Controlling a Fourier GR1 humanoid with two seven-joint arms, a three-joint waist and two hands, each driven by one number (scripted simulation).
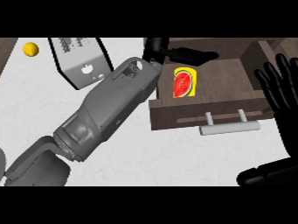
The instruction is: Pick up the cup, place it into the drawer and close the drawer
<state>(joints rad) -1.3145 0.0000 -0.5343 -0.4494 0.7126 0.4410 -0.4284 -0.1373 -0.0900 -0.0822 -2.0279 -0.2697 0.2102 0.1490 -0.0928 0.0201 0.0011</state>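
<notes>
- Head view, upper left of the frame: a yellow lemon [30, 48] lay on the white worktop [177, 157], well apart from everything the task concerned.
- Just right of it, a grey box [80, 61] with a white apple logo sat tilted near the top edge, close beside the left forearm.
- The left forearm ran diagonally from the lower left up to the upper middle, ending in the left hand [177, 53], which reached over the back left corner of the open drawer [225, 103]. Its dark fingers pointed rightward and looked mostly straight; nothing was visibly pinched between them.
- The cup [184, 83], yellow with a watermelon print, already sat inside the drawer at its left side, directly below the left hand in the frame and apart from the fingers. It looked upright, though its lean was hard to judge.
- The drawer handle [230, 126] lay along the drawer's near edge, its long axis running left to right. Closing would likely mean pushing that front toward the top of the frame.
- At the right edge, the right hand [285, 94] stood spread and resting, fingers up, nearer the handle than the left hand was.
</notes>
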